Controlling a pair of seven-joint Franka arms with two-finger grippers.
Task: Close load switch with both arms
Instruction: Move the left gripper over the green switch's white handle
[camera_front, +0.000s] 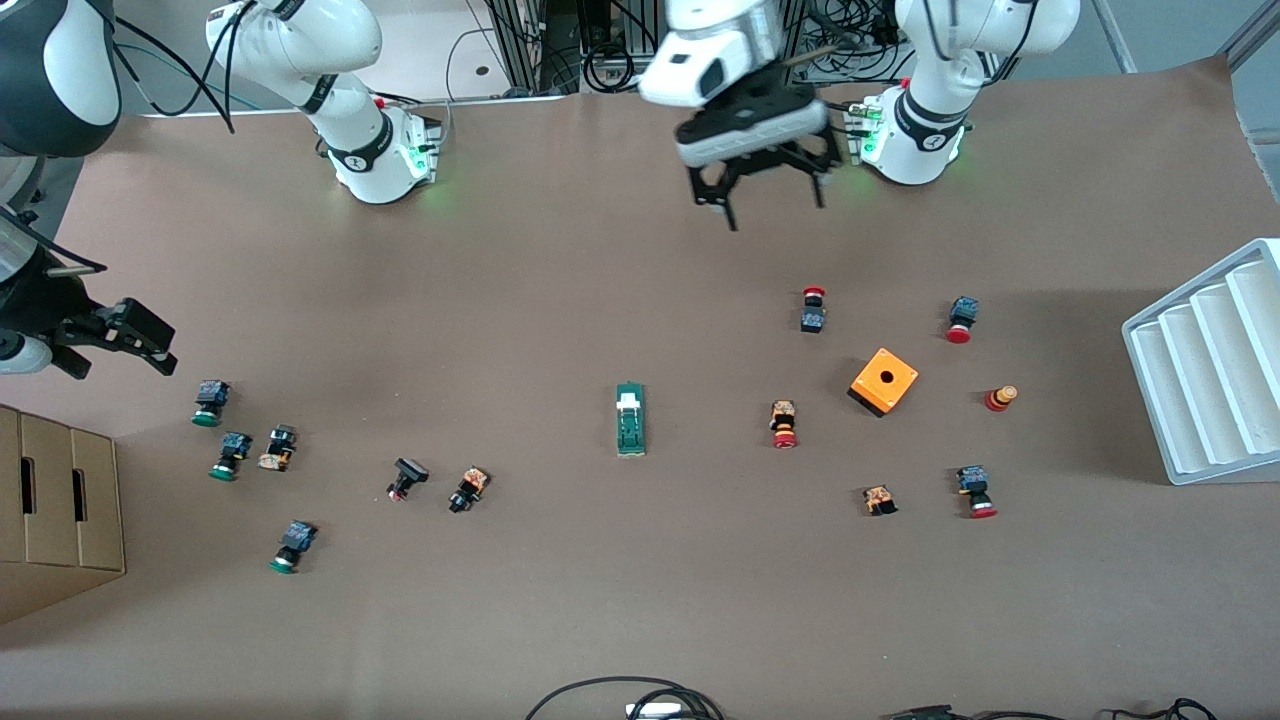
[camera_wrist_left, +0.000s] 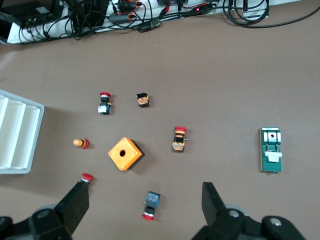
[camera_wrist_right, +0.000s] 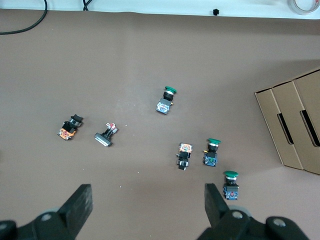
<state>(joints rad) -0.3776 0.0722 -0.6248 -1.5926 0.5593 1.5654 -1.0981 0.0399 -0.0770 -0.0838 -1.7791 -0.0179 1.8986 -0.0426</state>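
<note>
Even, fairly bright overhead light falls across the brown surface (camera_front: 560, 300), which looks matte and throws back no glare. Shadows are soft and short: a faint dark patch lies under the left hand (camera_front: 762, 195), and the orange box (camera_front: 884, 381) casts a small shadow at its base. The white tray (camera_front: 1210, 365) reads bright, close to washed out, with a broad soft shadow beside it. Green indicator lights glow at both arm bases, tinting the surface near them. The front view stays sharp to its corners. In the wrist views the hands' fingers (camera_wrist_left: 75, 205) are dark and slightly soft, while the small parts lie in focus
</note>
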